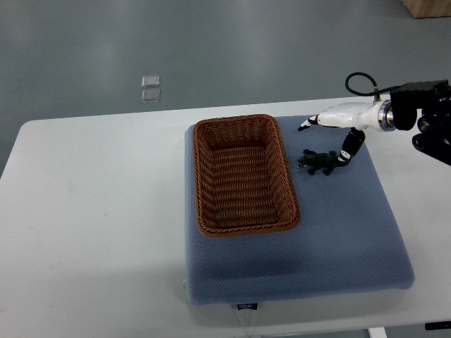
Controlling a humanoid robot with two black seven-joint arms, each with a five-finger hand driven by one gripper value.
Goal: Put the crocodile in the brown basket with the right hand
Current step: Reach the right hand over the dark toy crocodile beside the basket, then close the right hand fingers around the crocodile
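Note:
A small dark green toy crocodile [318,162] lies on the blue mat [338,239], just right of the brown wicker basket [201,176], which has nothing in it. My right hand [324,142] reaches in from the right edge and hovers over the crocodile's far side. Its white fingers [310,124] stretch left toward the basket's corner, while the black-tipped thumb [350,146] points down at the crocodile's tail end. The hand is open and holds nothing. I cannot tell whether the thumb touches the tail. The left arm does not show.
The mat lies on a white table [91,225], whose far edge runs behind the basket. Grey floor lies beyond, with two small clear squares [150,89] on it. A black cable [359,84] loops above my right wrist.

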